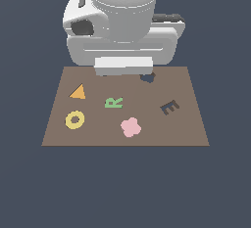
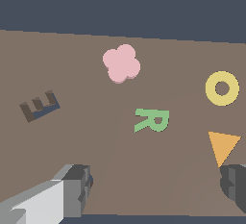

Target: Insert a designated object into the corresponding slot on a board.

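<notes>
The claw (image 2: 156,189) stands open (holding nothing) above the brown board (image 1: 191,124); the pink flower piece (image 1: 130,127) lies flat near the green R (image 1: 113,102).

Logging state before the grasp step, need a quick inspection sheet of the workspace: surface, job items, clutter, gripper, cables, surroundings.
Surface: brown board, flat, on a plain dark ground.
Pink piece: lies flat on the board, free, near the front edge in the exterior view.
Slot: dark cutout at the far edge, partly hidden by the arm.
Clutter: yellow ring, orange triangle, green R, dark E; all apart from each other.
Gripper: fingers spread wide, holding nothing, above the board.
Cables: nothing seen.
Surroundings: nothing seen.
</notes>
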